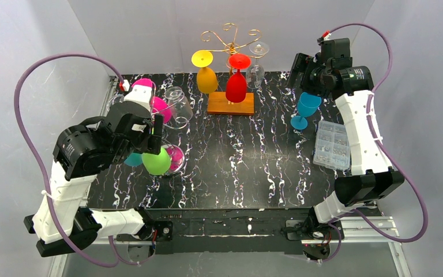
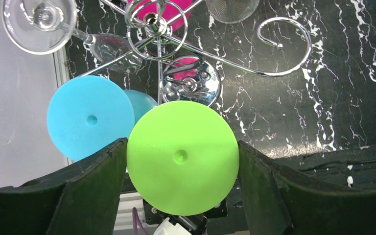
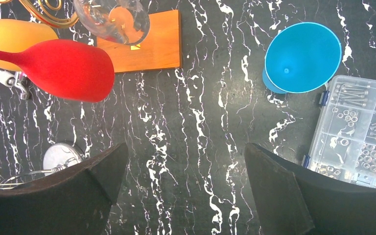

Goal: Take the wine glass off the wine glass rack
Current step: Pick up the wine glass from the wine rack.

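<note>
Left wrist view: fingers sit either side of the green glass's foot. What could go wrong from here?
1. The left gripper seems to pinch the green glass only by its round foot rim; it could pivot or slip out.
2. The light-blue glass is right beside it, feet overlapping in this view; pulling away may knock it.

2 arms, same build. Left arm (image 1: pixel 63 196), right arm (image 1: pixel 360 135): white moulded link shells, black cylindrical joint housings (image 1: pixel 79 151). 1 purple cable per arm, left cable (image 1: pixel 69 55) and right cable (image 1: pixel 424 222), each a long loop ending at the wrist in a white plug (image 1: pixel 126 85) with a red tip. Black camera block (image 1: pixel 334 49) on the right wrist. Left gripper (image 2: pixel 182 147), right gripper (image 3: pixel 186 147): 2 broad, matt-black, wedge-shaped fingers (image 3: pixel 284 196) each, lightly scuffed. Bases (image 1: pixel 63 241) black, with thin wires exposed beside them.
</note>
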Available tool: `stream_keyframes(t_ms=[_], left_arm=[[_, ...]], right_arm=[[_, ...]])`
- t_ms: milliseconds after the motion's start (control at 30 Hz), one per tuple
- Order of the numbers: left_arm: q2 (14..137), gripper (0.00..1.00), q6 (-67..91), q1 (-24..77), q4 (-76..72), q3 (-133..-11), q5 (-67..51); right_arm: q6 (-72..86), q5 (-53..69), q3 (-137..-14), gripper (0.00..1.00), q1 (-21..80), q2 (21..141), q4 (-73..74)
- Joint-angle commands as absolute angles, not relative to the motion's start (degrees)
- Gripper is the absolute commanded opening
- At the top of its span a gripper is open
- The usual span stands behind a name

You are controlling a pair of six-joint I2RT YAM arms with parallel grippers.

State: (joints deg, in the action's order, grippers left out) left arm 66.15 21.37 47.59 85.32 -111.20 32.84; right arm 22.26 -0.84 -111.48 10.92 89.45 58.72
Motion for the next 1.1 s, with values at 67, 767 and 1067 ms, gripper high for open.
stream_keyframes(t_ms=[67,767,1067], left_arm=[[66.5,0.43,23.7,47.8,93.0,-111.3,39.4],[69.5,0.43,21.7,47.8,83.4,-109.7,40.5],[71.5,0.44,20.6,47.8,80.6,-109.7,38.7]], right_arm=[[22.2,-0.7,-111.7,0.98,11.2,88.1,57.2],[22.1,-0.8,-112.4,0.98,11.2,87.7,57.5],[22.2,-0.4,-110.9,0.99,11.2,86.4,56.5]])
